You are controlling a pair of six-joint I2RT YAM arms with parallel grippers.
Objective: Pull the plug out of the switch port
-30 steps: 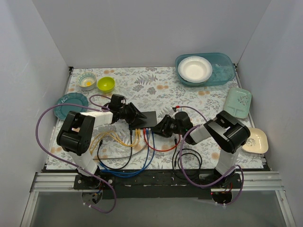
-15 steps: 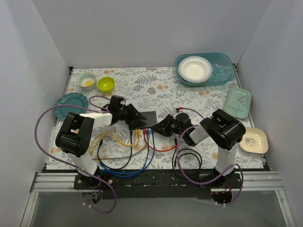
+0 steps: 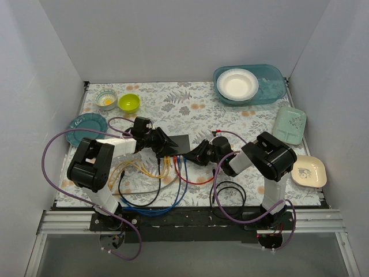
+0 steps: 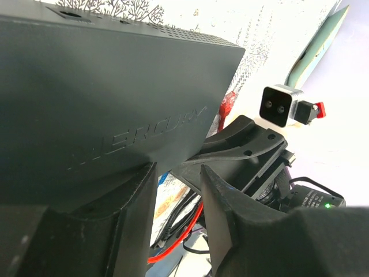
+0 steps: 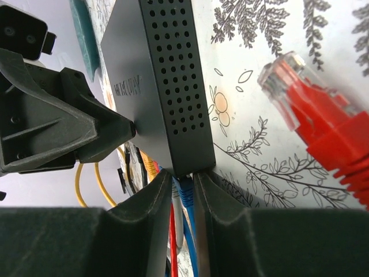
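Switch (image 5: 155,75): cased in matt black, one side perforated, lettering embossed. Red plug (image 5: 314,109): tipped in clear glossy plastic, sleeved in a ridged red boot. Fingers (image 5: 144,231) of the right gripper (image 5: 183,179): moulded in matt black plastic.

two robot arms, left (image 3: 92,164) and right (image 3: 271,158), share one floral table (image 3: 190,109) with one black switch (image 3: 181,144), one loose red plug (image 5: 311,115) and a cable tangle (image 3: 151,186) too knotted to count. on the left sit one teal plate (image 3: 81,121), one patterned bowl (image 3: 106,98) and one lime bowl (image 3: 128,103). on the right are one white bowl (image 3: 237,84) inside one teal basin (image 3: 275,92), one mint dish (image 3: 289,124) and one cream dish (image 3: 309,171).
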